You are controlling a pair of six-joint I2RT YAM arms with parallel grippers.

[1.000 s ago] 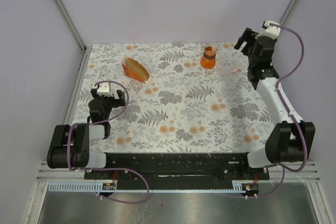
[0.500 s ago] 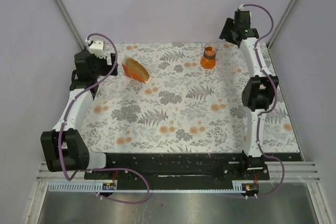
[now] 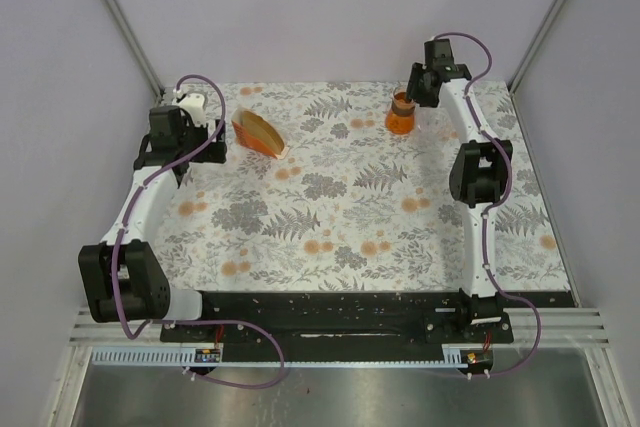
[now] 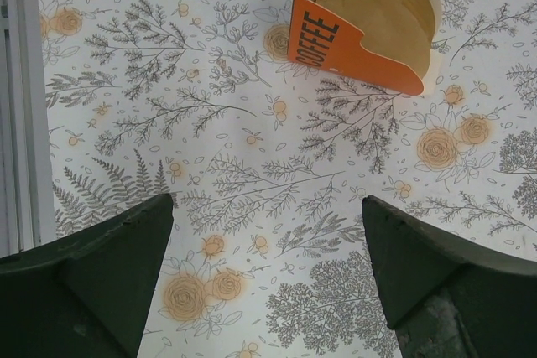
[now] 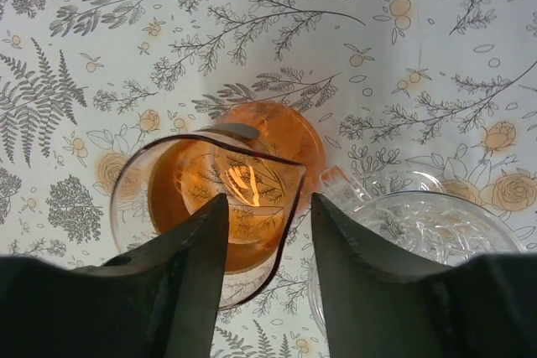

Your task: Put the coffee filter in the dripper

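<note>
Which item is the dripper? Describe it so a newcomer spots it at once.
Start at the floral tablecloth and go to its far edge, right of centre, at the right claw. The dripper stands there: a clear glass cone on a rounded orange base, unlike the orange wedge-shaped holder of tan papers far left.

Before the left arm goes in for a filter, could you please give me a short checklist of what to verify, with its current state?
1. Left gripper open: ok, fingers spread wide, nothing between them.
2. Filter stack reachable: ok, standing in the orange holder, ahead of the left fingers, not between them.
3. Dripper upright: ok.
4. Dripper free of paper: ok, the clear cone shows only its orange base.
5. Dripper mouth clear for insertion: not ok, the right gripper hangs over it, closing, fingers either side of the rim.
6. Right fingers touching the rim: cannot tell.
</note>
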